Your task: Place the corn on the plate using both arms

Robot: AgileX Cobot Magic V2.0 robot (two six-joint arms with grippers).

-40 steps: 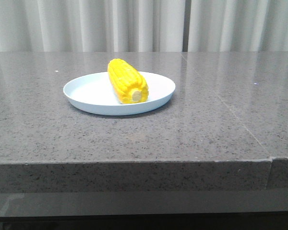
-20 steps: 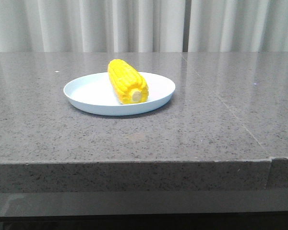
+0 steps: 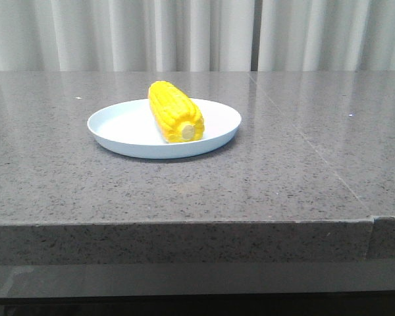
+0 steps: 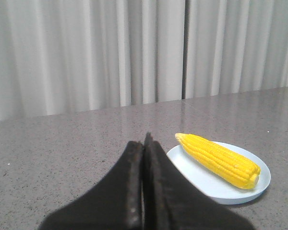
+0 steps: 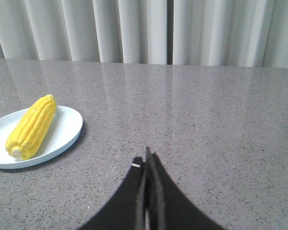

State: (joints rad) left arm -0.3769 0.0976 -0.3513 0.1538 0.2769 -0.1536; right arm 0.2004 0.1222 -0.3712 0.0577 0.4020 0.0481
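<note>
The yellow corn [image 3: 175,111] lies on the pale blue-white plate [image 3: 118,128] on the grey stone table, its cream stub end toward the front. Neither gripper shows in the front view. In the left wrist view the left gripper [image 4: 145,140] is shut and empty, held back from the plate [image 4: 197,172] and corn [image 4: 220,158]. In the right wrist view the right gripper [image 5: 146,155] is shut and empty, well apart from the plate [image 5: 67,127] and corn [image 5: 32,124].
The grey speckled table [image 3: 283,171] has a seam running toward its front right and a front edge [image 3: 184,224]. White curtains [image 3: 184,33] hang behind the table.
</note>
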